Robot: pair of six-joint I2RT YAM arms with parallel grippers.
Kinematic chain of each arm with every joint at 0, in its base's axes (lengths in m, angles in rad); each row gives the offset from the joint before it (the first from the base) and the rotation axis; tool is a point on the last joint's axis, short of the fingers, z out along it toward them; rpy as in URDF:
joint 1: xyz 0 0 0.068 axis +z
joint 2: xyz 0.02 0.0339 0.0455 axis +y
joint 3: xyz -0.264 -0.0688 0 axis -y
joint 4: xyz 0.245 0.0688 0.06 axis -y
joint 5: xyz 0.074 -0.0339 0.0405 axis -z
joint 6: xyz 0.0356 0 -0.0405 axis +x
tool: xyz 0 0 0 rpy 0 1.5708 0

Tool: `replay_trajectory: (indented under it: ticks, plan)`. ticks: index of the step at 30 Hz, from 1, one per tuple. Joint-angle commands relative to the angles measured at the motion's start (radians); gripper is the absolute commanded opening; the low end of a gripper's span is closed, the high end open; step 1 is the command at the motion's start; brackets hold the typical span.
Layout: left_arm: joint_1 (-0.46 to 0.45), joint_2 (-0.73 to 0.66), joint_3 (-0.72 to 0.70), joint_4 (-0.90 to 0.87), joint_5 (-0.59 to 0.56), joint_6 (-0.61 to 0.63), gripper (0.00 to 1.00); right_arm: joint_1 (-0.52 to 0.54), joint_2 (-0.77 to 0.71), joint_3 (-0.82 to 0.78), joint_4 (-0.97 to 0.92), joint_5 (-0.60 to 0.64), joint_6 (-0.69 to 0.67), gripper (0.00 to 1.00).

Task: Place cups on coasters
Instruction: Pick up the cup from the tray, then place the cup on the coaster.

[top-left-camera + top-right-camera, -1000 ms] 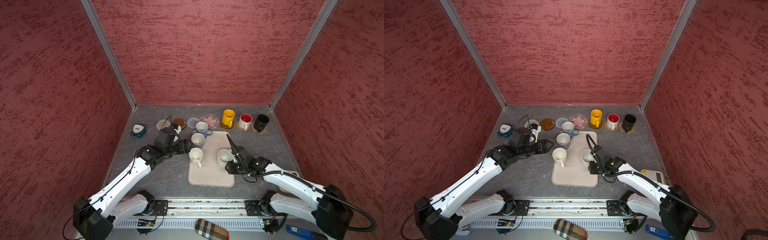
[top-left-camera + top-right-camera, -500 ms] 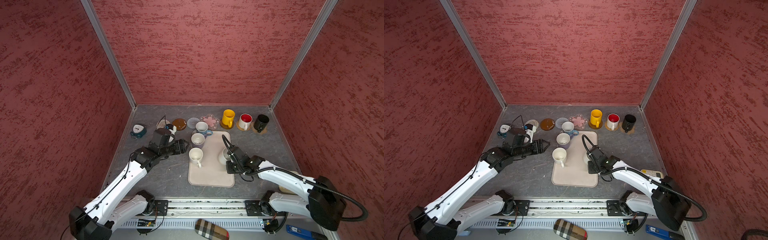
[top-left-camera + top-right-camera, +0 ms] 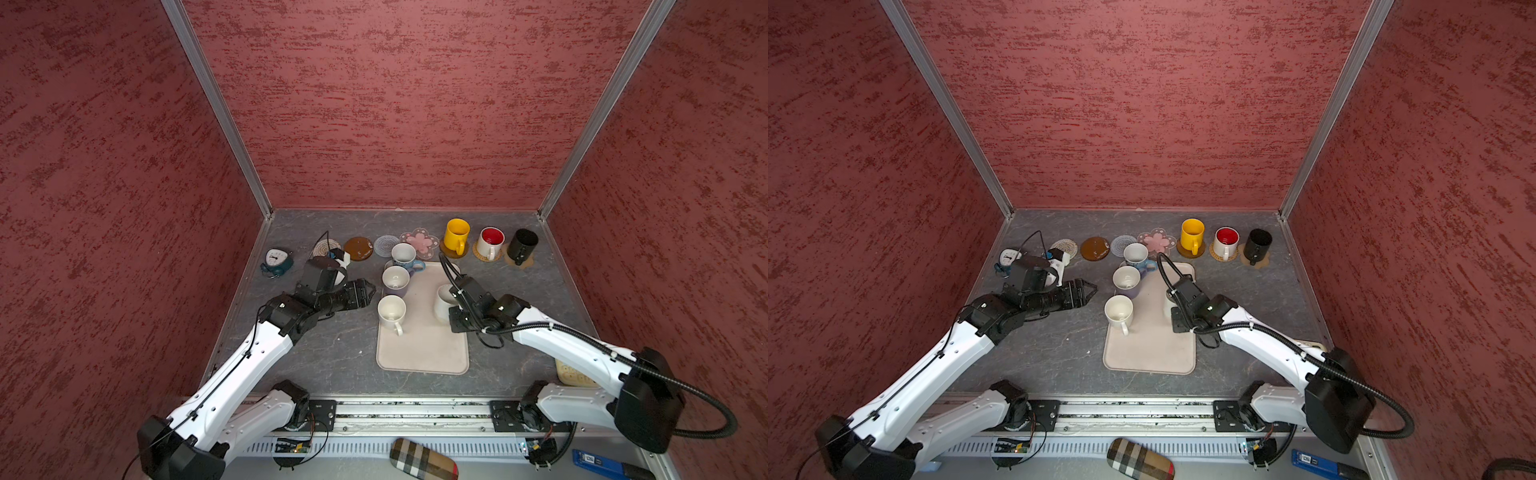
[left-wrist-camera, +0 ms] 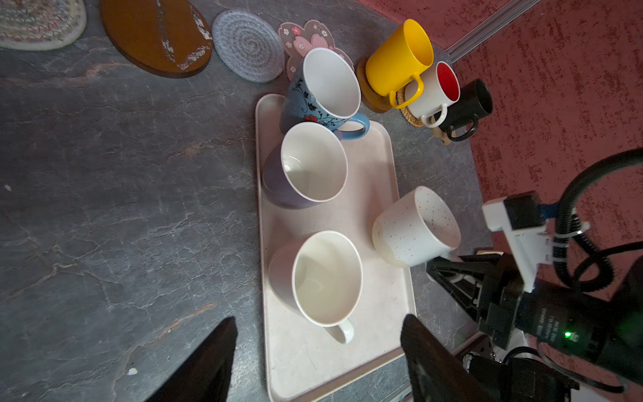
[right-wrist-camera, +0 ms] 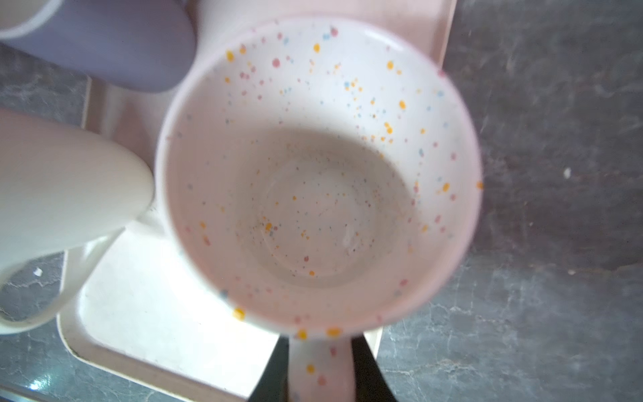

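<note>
My right gripper point(image 5: 320, 365) is shut on the handle of a speckled white cup point(image 3: 443, 296) at the right edge of the beige tray point(image 3: 422, 353). A plain white cup point(image 3: 391, 311), a lavender cup point(image 3: 395, 280) and a blue-based cup point(image 3: 403, 254) line the tray's left side. My left gripper point(image 3: 368, 291) hangs open and empty just left of them. Yellow point(image 3: 456, 235), red-lined white point(image 3: 491, 241) and black point(image 3: 523, 245) cups stand on coasters at the back right. Bare coasters lie in the back row: pink flower point(image 3: 420, 240), pale spiral point(image 3: 385, 245), brown disc point(image 3: 358, 248), woven disc point(image 3: 322, 248).
A small teal clock point(image 3: 274, 261) stands at the back left by the wall. A beige keypad-like item point(image 3: 575, 374) lies under my right arm. A plaid case point(image 3: 424, 457) and a blue item point(image 3: 598, 461) lie in front of the rail. Red walls close three sides.
My right gripper reached in and closed on the speckled cup's handle. My left gripper drew back slightly to the left and opened a little wider.
</note>
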Motion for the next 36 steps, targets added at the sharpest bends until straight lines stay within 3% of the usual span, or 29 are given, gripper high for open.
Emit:
replay_trajectory:
  ticks: [1,4,11,18,36]
  plan:
    - [0.013,0.019,0.057,-0.035,-0.005,0.048,0.83,-0.018,0.05,0.138,0.028,0.088,-0.072,0.04]
    - [0.022,0.037,0.091,-0.056,-0.019,0.073,1.0,-0.06,0.126,0.253,0.023,0.084,-0.12,0.03]
    - [0.058,0.105,0.158,-0.084,-0.014,0.108,0.99,-0.14,0.3,0.541,-0.026,0.06,-0.213,0.0]
    - [0.112,0.166,0.19,-0.06,0.024,0.117,0.99,-0.22,0.418,0.722,-0.013,0.013,-0.276,0.0]
    - [0.172,0.306,0.288,-0.058,0.038,0.15,1.0,-0.322,0.742,0.988,0.257,-0.075,-0.423,0.0]
